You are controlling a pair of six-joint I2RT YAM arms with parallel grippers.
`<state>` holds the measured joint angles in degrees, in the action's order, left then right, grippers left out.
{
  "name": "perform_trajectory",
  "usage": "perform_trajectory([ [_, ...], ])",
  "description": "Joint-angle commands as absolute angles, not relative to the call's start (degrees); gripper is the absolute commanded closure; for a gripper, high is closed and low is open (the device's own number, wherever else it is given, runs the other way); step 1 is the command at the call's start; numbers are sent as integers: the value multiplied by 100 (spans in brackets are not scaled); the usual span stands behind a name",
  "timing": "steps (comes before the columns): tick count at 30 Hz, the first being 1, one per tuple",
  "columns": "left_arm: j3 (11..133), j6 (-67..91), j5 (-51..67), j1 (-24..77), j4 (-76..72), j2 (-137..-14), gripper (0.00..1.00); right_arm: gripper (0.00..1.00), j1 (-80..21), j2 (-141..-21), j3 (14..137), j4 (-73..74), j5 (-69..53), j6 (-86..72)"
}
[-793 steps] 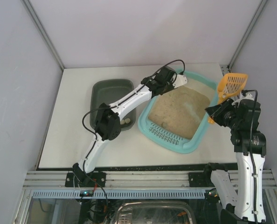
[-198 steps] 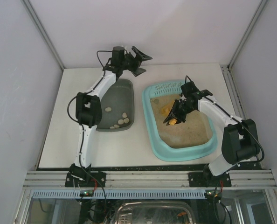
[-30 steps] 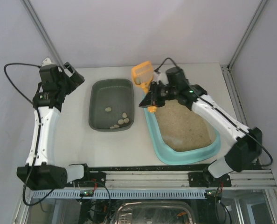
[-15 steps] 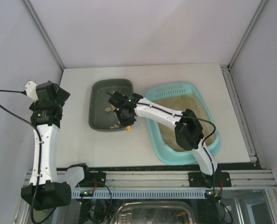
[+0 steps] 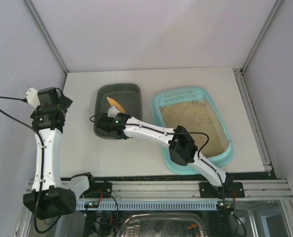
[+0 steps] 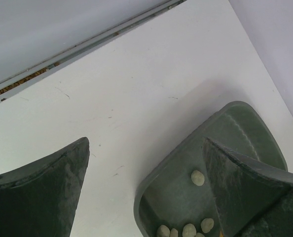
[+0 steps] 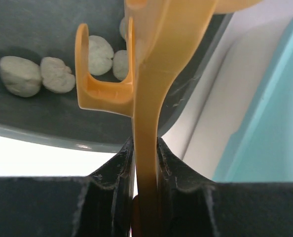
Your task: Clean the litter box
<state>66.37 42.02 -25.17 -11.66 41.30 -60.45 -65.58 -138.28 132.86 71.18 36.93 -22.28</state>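
Observation:
The light-teal litter box (image 5: 220, 159) holds beige litter (image 5: 196, 123) right of centre, and its rim shows in the right wrist view (image 7: 279, 123). My right gripper (image 5: 112, 121) (image 7: 145, 148) reaches left across the table and is shut on the handle of an orange scoop (image 7: 151, 74). The scoop's head (image 5: 114, 103) hangs over the dark grey-green tub (image 5: 131, 94) (image 7: 48, 29). Pale clumps (image 7: 20, 74) lie in the tub beneath the handle. My left gripper (image 5: 61, 102) (image 6: 145, 143) is open at the far left with nothing between its fingers.
The left wrist view shows the tub's corner (image 6: 151, 197) with several clumps (image 6: 198, 177) and bare white table (image 6: 136, 89) up to the back wall. Grey walls close in the left, back and right sides. The metal rail (image 5: 151, 190) runs along the near edge.
My right arm has swung left from the litter box's far corner to the tub, carrying the scoop. My left arm has drawn back from the back centre toward the left edge.

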Motion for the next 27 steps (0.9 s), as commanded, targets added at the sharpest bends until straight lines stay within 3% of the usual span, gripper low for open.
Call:
perform_trajectory([
  [1,6581,4203,-2376,-1214,3950,-6036,1,100,-6560,-13774,13438,7272,4621,-1953],
  [16,6240,3956,-1792,-1282,3091,-6154,1,100,-6400,-13142,13011,6842,4263,-1714],
  [17,6155,3953,-1910,-1281,3007,-6131,5,100,-6396,-12849,12858,6728,4053,-1757],
  [19,5939,4025,-1962,-1374,2833,-6036,4,100,-6330,-11900,12334,6217,3184,-1770],
  [24,6089,3572,-455,-1701,2481,-6443,2,100,-5376,-9729,10697,4862,406,-2305],
  [27,6166,3445,246,-1756,2330,-6953,0,100,-4837,-8908,9967,4444,-563,-2736],
])
